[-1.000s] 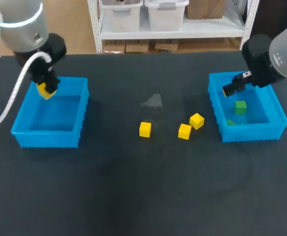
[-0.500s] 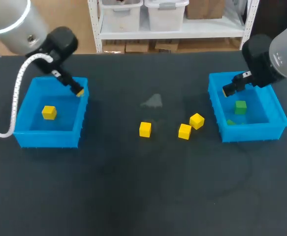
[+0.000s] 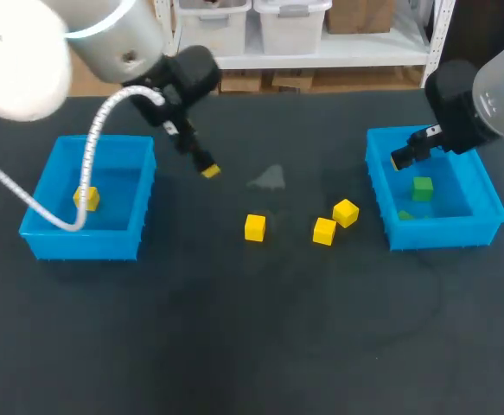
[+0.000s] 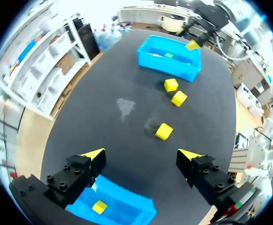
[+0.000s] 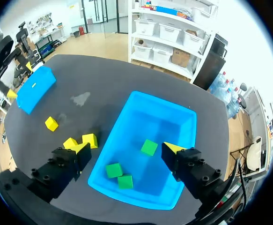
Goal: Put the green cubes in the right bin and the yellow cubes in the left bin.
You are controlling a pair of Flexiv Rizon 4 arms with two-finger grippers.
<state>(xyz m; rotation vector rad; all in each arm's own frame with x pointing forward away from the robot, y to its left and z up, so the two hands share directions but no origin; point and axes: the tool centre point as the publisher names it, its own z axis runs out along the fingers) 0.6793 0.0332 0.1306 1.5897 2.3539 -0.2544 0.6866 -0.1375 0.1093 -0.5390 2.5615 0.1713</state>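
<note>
One yellow cube (image 3: 86,198) lies inside the left blue bin (image 3: 83,242). Three yellow cubes (image 3: 254,227) (image 3: 324,231) (image 3: 346,212) sit on the dark table between the bins. My left gripper (image 3: 207,169) hangs open and empty above the table, right of the left bin. From its wrist the nearest cube (image 4: 164,131) lies ahead of the gripper (image 4: 142,154). My right gripper (image 5: 127,149) stands open and empty over the right bin (image 5: 169,126), which holds three green cubes (image 5: 149,147) (image 5: 114,170) (image 5: 125,181).
A faint pale smudge (image 3: 269,178) marks the table behind the loose cubes. The near half of the table is bare dark surface. The right bin (image 3: 446,233) stands close to the table's right side.
My left gripper opened and let its yellow cube fall into the left bin, then swung right, out over the table. The right arm has not moved.
</note>
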